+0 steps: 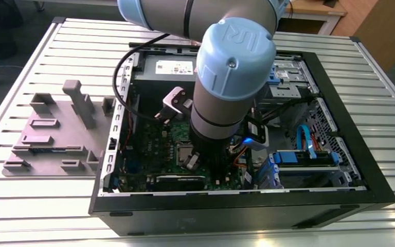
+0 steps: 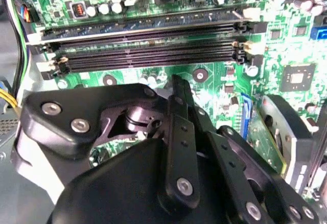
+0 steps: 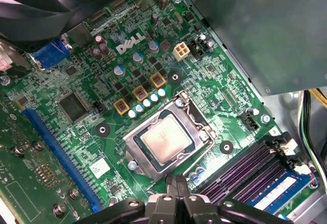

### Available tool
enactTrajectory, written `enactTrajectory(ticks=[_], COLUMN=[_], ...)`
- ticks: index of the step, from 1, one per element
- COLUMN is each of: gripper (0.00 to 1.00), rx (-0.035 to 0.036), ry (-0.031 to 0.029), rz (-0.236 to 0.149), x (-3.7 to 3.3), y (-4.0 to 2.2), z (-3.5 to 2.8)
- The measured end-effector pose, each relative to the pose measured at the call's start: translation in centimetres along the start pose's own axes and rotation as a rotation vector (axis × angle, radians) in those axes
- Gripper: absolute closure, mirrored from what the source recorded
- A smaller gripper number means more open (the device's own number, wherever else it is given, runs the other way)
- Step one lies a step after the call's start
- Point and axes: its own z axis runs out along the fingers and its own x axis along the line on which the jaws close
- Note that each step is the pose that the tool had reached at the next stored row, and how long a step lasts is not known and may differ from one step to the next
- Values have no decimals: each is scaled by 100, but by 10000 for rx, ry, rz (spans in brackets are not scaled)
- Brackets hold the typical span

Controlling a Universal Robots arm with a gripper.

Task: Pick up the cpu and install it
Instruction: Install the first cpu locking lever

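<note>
One arm: reaches down into the open computer case [image 1: 362, 170] on the slatted metal table [image 1: 60, 46].
Gripper [image 3: 176, 188]: fingertips pressed together, grasping nothing, poised just above the green motherboard [image 3: 102, 111] beside the socket.
Cpu [image 3: 166, 139]: lies flat in the socket, inside the metal socket frame [image 3: 196, 119], silvery top showing.
Memory slots [image 2: 148, 50]: black, near the gripper linkage.
Grey parts tray [image 1: 53, 134]: on the table at the exterior view's left, apart from the case.
</note>
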Motion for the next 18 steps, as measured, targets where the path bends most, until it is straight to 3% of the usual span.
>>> enactTrajectory(ticks=[3,8,18], gripper=[89,89,89], rx=[35,117,164], ry=[-32,-92,-104], rz=[82,945,1276], x=[7,9,-40], y=[8,8,49], z=[6,22,47])
